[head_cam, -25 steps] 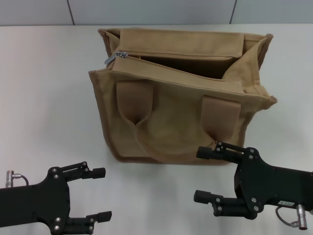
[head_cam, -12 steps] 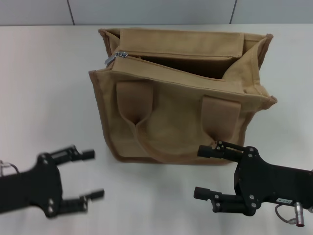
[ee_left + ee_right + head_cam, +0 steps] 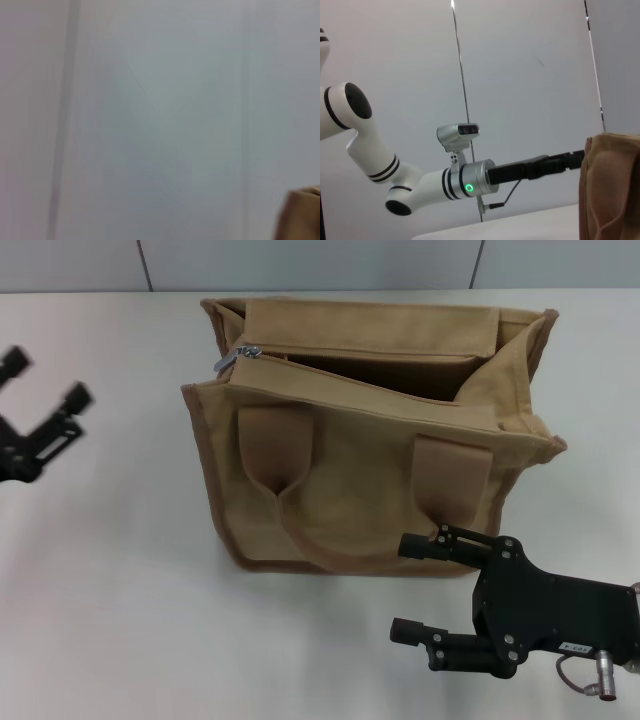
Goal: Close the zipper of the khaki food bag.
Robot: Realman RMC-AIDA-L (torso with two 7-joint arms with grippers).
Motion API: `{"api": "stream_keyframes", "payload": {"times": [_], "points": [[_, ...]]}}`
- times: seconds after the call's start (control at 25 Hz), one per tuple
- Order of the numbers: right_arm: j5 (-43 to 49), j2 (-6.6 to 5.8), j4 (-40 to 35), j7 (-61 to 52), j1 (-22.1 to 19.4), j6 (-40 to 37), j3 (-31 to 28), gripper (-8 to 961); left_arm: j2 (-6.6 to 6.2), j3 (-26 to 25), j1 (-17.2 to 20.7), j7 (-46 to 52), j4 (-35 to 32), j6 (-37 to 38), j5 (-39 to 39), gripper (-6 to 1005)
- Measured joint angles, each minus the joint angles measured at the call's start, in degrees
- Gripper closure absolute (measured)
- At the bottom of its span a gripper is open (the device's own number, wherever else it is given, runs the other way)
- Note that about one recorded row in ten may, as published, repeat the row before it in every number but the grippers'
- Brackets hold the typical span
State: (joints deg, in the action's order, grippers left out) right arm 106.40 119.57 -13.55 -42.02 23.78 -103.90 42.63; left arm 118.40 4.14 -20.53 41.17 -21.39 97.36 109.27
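The khaki food bag (image 3: 370, 470) stands upright on the white table, its two wide handle straps facing me and its top gaping open. The zipper (image 3: 370, 385) runs along the top seam, with the silver slider (image 3: 236, 356) at the bag's far left corner. My left gripper (image 3: 45, 390) is open, raised at the far left edge of the head view, well left of the bag. My right gripper (image 3: 415, 588) is open and empty, low at the front right, just before the bag's bottom right corner. A bag edge (image 3: 612, 190) shows in the right wrist view.
The white table (image 3: 110, 570) stretches around the bag. A grey panelled wall (image 3: 300, 260) runs behind it. The right wrist view shows my left arm (image 3: 445, 182) reaching toward the bag. The left wrist view shows blurred wall and a sliver of the bag (image 3: 302, 215).
My left gripper has swung up and away from the front left of the table to the far left edge. My right gripper has shifted slightly lower. The bag has not moved.
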Motion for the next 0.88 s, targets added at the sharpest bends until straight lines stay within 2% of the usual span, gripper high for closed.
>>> {"api": "stream_keyframes", "payload": {"times": [0.04,0.16,0.4,0.68,0.88], "points": [[0.0,0.00,0.0,0.0,0.0,0.0,0.0,170,0.00,0.0,0.0,0.0,0.0,0.0,0.0,187],[-0.1,0.01,0.2,0.0,0.0,0.0,0.0,170,-0.01,4.1,-1.1,0.0,-0.6,0.5,0.6,189],[-0.1,0.03,1.2,0.2,0.2,0.6,-0.1,170,0.23,8.7,-5.2,-0.5,-0.4,-1.9,0.8,193],[-0.1,0.08,3.2,0.9,0.2,0.7,-2.4,170,0.40,12.0,-8.2,-0.4,0.1,-3.8,0.7,198],[-0.1,0.07,4.2,1.4,0.0,0.9,-3.2,169,0.45,12.3,-9.5,-0.1,0.4,-3.8,-2.2,201]]}}
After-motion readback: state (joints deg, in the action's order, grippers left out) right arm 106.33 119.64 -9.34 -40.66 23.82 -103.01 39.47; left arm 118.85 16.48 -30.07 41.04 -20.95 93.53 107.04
